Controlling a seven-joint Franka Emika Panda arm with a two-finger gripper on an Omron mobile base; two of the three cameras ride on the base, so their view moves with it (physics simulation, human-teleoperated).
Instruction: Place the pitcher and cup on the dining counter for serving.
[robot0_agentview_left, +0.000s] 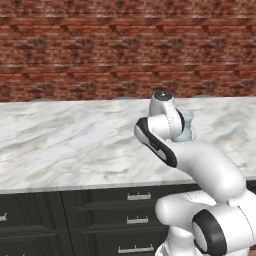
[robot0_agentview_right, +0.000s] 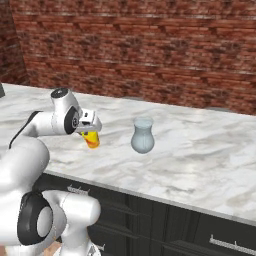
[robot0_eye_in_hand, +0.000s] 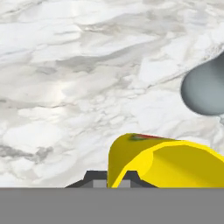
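The translucent blue-grey pitcher (robot0_agentview_right: 142, 135) stands upright on the marble dining counter (robot0_agentview_right: 200, 160). In the left base view the pitcher (robot0_agentview_left: 187, 126) peeks out from behind my arm. To the pitcher's left, my gripper (robot0_agentview_right: 91, 132) points down and is shut on the small yellow cup (robot0_agentview_right: 92, 140), which hangs at or just above the counter top. In the hand view the cup (robot0_eye_in_hand: 166, 162) lies between the dark fingertips (robot0_eye_in_hand: 94, 177), its wall pinched at the gripper (robot0_eye_in_hand: 113, 177). The pitcher (robot0_eye_in_hand: 204, 87) shows at the right edge over the counter (robot0_eye_in_hand: 65, 87).
A red brick wall (robot0_agentview_right: 150, 50) runs behind the counter. Black drawers with silver handles (robot0_agentview_left: 132, 197) sit under the counter's front edge. Bare marble (robot0_agentview_left: 65, 145) stretches to the left of the arm and to the right of the pitcher.
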